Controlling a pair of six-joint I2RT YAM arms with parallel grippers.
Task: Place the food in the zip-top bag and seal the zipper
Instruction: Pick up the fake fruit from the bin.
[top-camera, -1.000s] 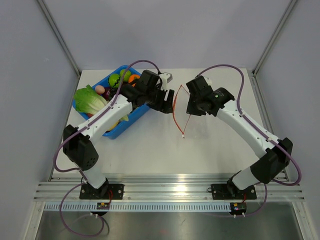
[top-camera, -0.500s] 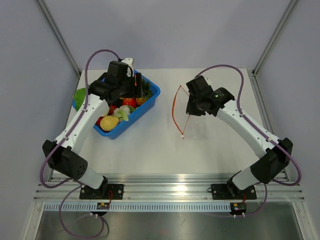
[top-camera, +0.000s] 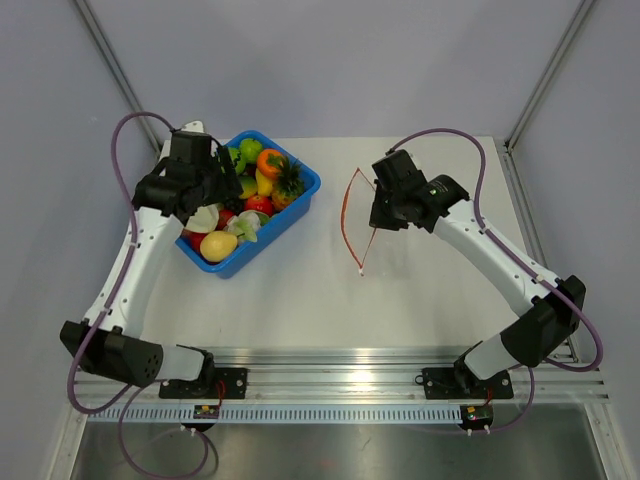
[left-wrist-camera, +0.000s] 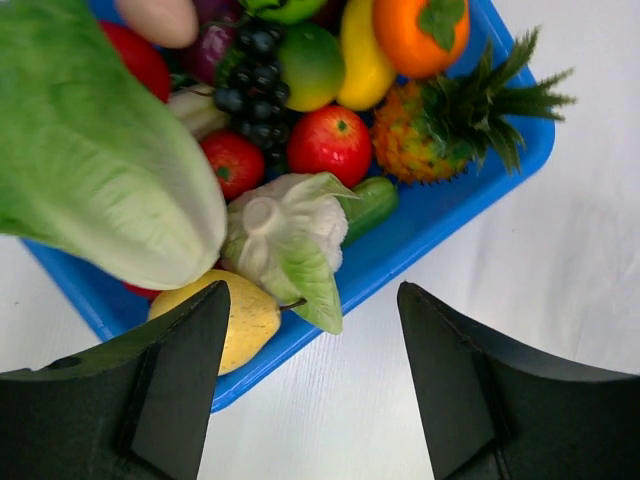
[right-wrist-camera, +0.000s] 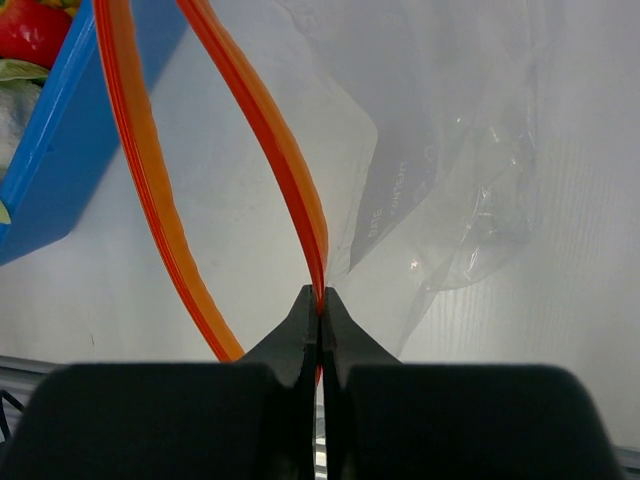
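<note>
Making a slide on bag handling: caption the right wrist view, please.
Right end effector pinches the orange zipper, holding the clear bag open beside the blue bin.

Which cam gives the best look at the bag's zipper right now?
Right wrist: the zipper fills the frame, both sides parted, the right claw pinching one side. Top external shows it only as a thin red loop. Left wrist shows none of it.

Food (top-camera: 245, 200) in the bin (top-camera: 306, 194) on the table's (top-camera: 300, 310) left, zip-top bag (right-wrist-camera: 440, 200) apart to its right
</note>
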